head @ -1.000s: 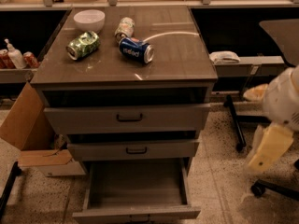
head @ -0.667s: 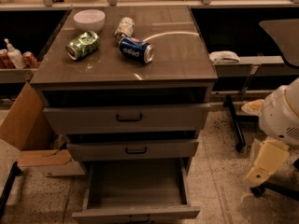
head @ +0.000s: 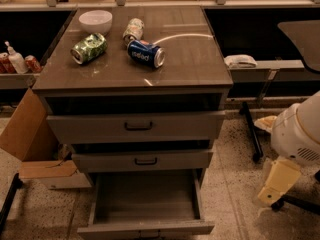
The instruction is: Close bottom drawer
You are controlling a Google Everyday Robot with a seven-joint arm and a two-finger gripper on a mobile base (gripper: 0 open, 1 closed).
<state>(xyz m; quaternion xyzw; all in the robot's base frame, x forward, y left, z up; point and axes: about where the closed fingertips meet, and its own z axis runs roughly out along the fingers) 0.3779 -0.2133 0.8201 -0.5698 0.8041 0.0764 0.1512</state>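
The bottom drawer is pulled far out of the grey-brown cabinet. Its plain grey inside holds nothing, and its front panel sits at the bottom edge of the view. The middle drawer and the top drawer, both with black bar handles, stick out slightly. My gripper shows as a cream part under the white arm body. It hangs at the right of the cabinet, apart from the drawer and level with its side.
On the cabinet top lie a green can, a blue can, a third can and a white bowl. A cardboard box stands at the left. Black chair legs stand on the floor at the right.
My arm has dropped lower at the right of the cabinet. The drawers and the things on top have not moved.
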